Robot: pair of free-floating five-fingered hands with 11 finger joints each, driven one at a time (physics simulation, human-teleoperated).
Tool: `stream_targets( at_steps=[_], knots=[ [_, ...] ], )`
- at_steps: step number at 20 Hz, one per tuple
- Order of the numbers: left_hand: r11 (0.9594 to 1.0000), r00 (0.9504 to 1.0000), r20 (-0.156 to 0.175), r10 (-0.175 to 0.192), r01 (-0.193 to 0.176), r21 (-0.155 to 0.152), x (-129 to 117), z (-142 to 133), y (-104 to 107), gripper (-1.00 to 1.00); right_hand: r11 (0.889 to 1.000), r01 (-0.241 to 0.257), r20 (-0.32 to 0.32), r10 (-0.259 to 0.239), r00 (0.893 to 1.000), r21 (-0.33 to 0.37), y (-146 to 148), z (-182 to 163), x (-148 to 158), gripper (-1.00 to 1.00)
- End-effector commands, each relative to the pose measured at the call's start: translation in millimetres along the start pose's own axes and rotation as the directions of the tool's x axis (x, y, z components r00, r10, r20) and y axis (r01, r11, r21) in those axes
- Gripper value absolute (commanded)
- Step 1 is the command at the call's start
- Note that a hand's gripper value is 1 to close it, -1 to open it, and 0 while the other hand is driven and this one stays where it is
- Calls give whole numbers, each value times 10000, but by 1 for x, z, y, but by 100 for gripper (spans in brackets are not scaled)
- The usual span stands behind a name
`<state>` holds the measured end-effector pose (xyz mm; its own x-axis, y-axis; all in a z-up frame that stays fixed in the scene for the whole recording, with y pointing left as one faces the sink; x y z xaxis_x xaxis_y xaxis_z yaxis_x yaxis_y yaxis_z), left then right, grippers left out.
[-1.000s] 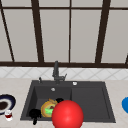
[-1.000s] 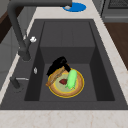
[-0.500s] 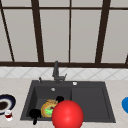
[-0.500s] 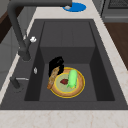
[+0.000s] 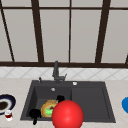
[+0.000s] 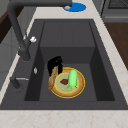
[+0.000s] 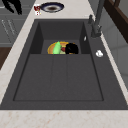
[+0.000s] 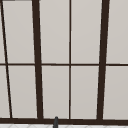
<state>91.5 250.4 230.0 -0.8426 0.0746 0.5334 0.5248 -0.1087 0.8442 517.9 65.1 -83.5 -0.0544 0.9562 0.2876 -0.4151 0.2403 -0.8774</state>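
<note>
right hand [image 6: 55, 64] down in the sink basin [image 6: 100, 75], fingers around the long brown item at the edge of the yellow plate [image 6: 75, 91] | green thing [image 6: 72, 78] lies on the plate | red ball [image 5: 67, 115] hides half the plate from the front | left hand [image 5: 35, 114] hangs at the sink's front-left corner, grip unclear

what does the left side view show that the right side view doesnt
Left side view alone: the blue plate on the far counter.

Right side view alone: the dark bowl and small cup on the counter, with the left hand hanging in the air near them.

Both: the dark sink, the faucet, the yellow plate and the green item lying on it, and the right hand at the plate's edge.
</note>
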Motion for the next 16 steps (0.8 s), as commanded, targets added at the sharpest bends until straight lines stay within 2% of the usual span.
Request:
stream_targets(
  at_steps=[1,11,16],
  knots=[
    [10000,10000,0,0,0,0,0,0,0,0,9998,-213,-121,213,9997,9,-9,-1,2,100],
    [10000,10000,0,0,0,0,0,0,0,0,9978,226,-54,-223,9997,628,-59,24,13,100],
    [10000,10000,0,0,0,0,0,0,0,0,9959,189,66,-196,9998,889,-59,27,14,100]
  ],
)
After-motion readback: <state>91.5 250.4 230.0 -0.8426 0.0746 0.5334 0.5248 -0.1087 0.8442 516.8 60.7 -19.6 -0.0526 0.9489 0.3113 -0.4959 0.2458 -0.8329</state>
